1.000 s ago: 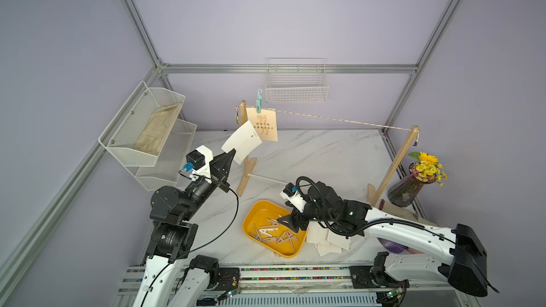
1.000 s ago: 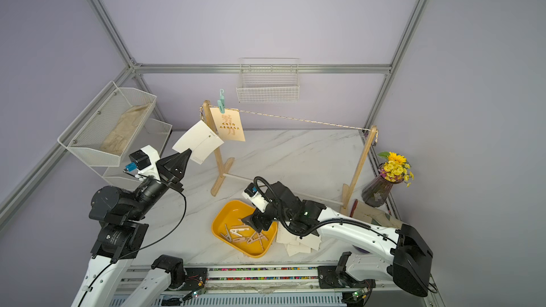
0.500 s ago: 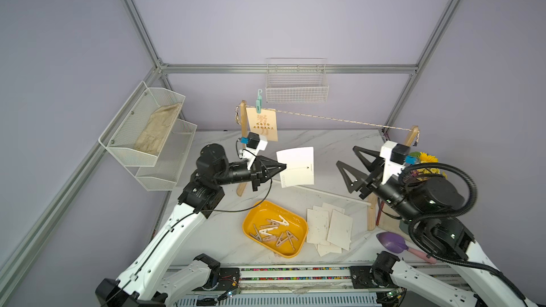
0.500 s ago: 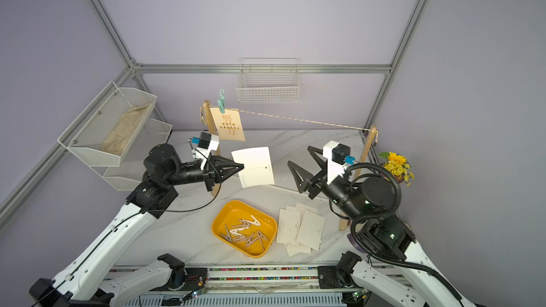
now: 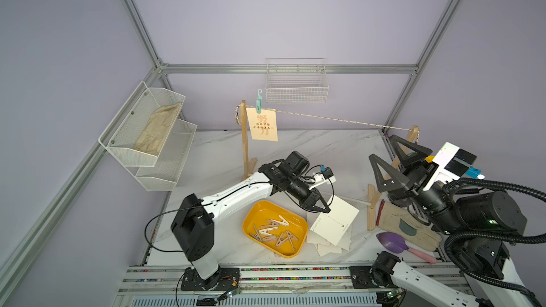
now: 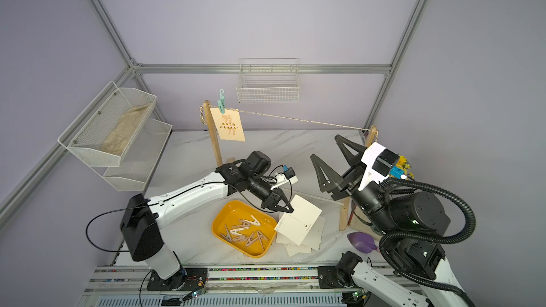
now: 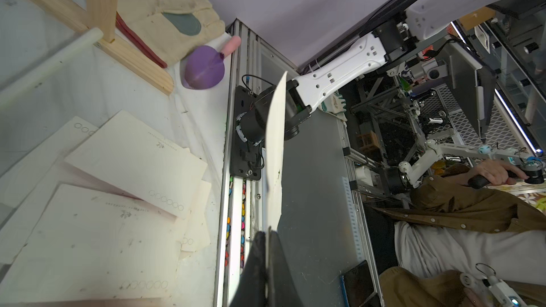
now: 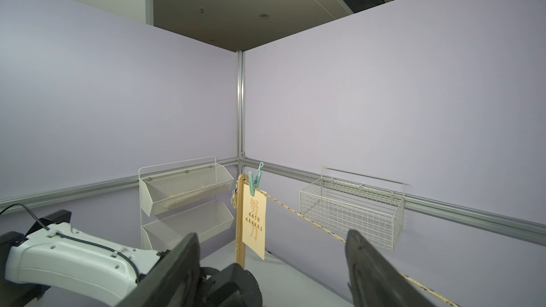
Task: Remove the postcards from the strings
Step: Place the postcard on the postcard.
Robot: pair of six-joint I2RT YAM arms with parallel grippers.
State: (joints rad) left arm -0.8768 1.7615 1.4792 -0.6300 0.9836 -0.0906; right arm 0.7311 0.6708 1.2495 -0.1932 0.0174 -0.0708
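Postcard (image 5: 263,125), tan with orange lettering, hangs on string (image 5: 339,119) close to one wooden post (image 5: 244,140), pinned by teal clothespin (image 5: 259,104). Left gripper (image 5: 325,209) pinches white postcard (image 5: 336,222), tilted just over pile of postcards (image 5: 326,249) beside yellow tray (image 5: 254,217). Right gripper (image 5: 379,146) raised near other post (image 5: 413,132), jaws spread wide.

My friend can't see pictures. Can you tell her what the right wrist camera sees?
A tan postcard with orange lettering hangs from a speckled string, pinned by a green clothespin next to a wooden post. The right gripper stands open in the foreground, holding nothing. Behind are lilac walls with a white mesh shelf and a wire basket.
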